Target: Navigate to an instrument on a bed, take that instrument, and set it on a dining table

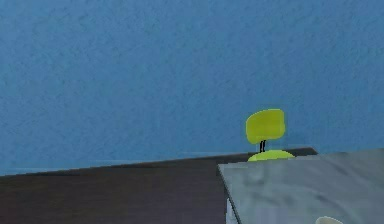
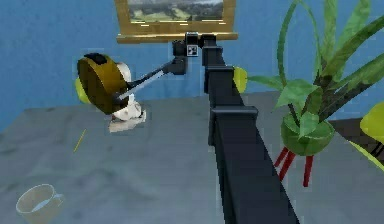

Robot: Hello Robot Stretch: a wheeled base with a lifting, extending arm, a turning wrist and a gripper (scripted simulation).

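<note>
Aloft | hand (image 2: 128,93) holds brown instrument (image 2: 98,80) | white blob (image 2: 128,116) below indistinct

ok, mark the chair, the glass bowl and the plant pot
chair (image 1: 265,125): forward view, backrest.
glass bowl (image 2: 30,208): arm side view, near wall.
plant pot (image 2: 305,135): arm side view, green front.

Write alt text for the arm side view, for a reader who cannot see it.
The robot's arm reaches over a grey table, its gripper holding a round dark gold-rimmed instrument; a potted plant stands at the right.
</note>
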